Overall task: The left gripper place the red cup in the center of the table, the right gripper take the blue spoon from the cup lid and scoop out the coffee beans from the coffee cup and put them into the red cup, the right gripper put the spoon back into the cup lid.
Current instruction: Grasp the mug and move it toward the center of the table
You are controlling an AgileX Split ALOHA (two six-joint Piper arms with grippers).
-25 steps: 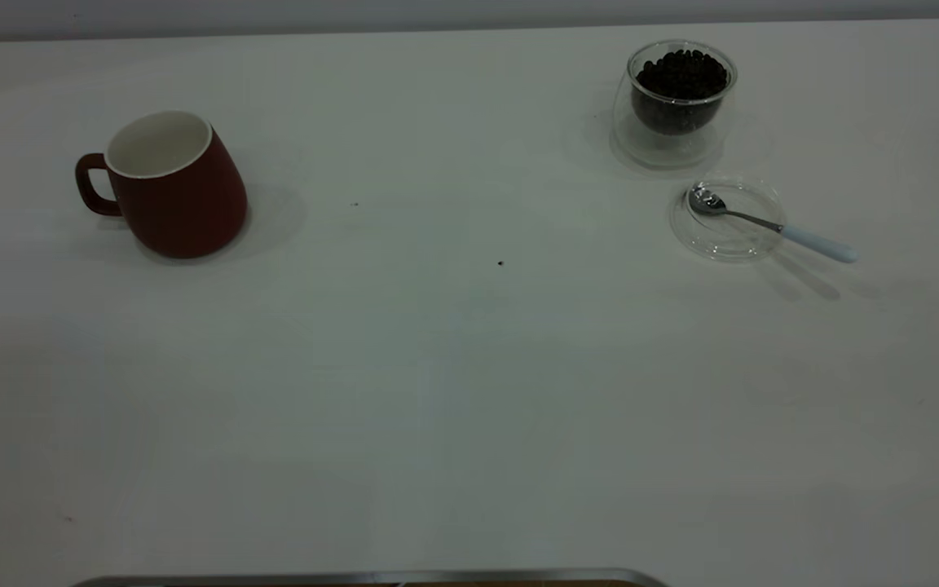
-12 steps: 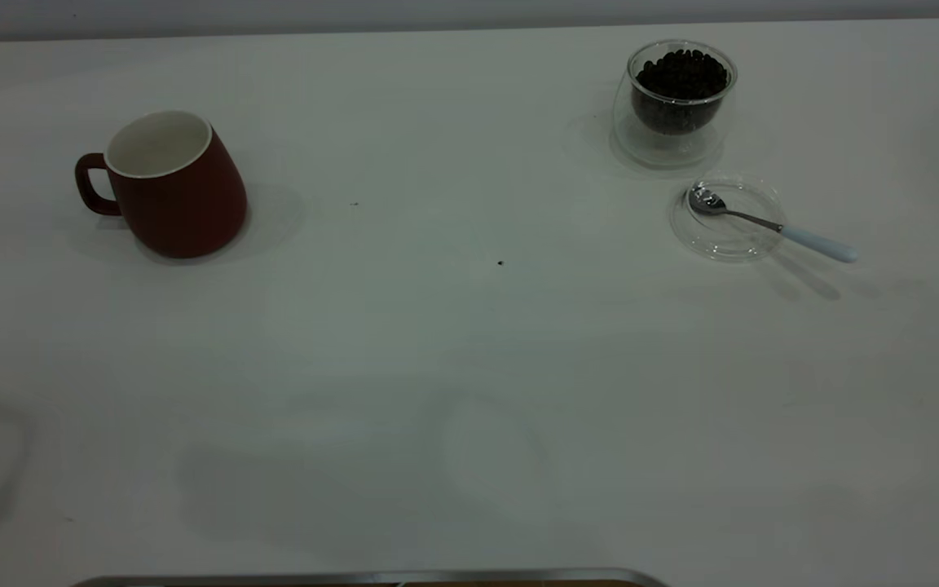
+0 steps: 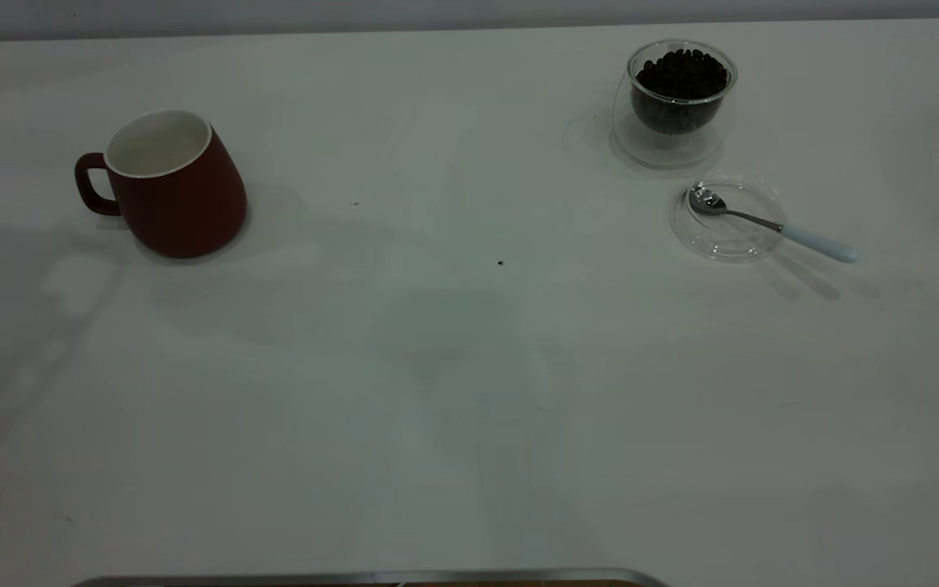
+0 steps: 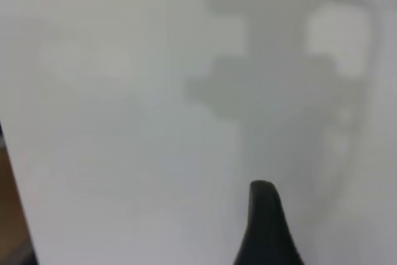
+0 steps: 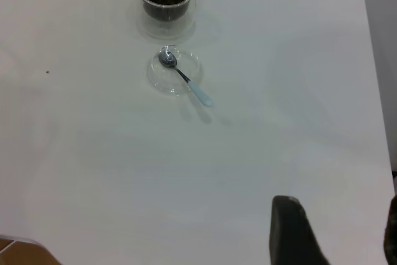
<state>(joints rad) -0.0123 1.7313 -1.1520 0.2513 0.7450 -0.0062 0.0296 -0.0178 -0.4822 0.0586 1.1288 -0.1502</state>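
Dark red ceramic is sitting at the upper left of the exterior view: the red cup [image 3: 169, 184] is standing upright on the table [image 3: 453, 391], its handle pointing toward the frame's left edge and its white inside showing bare. At the upper right the coffee cup [image 3: 676, 102] is holding the coffee beans [image 3: 681, 75], and just below it the cup lid [image 3: 728, 217] is carrying the blue spoon [image 3: 771, 223], bowl on the glass and pale handle jutting past the rim toward the lower right. Neither arm is showing here, only soft shadows lying across the left and middle of the tabletop. In the left wrist view one dark fingertip of the left gripper [image 4: 267, 228] is poking up at the bottom edge over bare white surface and a blurred shadow; whether its fingers are parted or closed I cannot tell, and only a sliver of the mug is appearing at the top right corner. In the right wrist view the right gripper [image 5: 338, 231] is hanging at the lower right with its fingers partly open and nothing between them, well apart from the lid and spoon at upper centre. The step in hand is probably the left arm's reach for the mug; approaching from the handle side, clamping on the rim or handle, and keeping the mug level looks wisest
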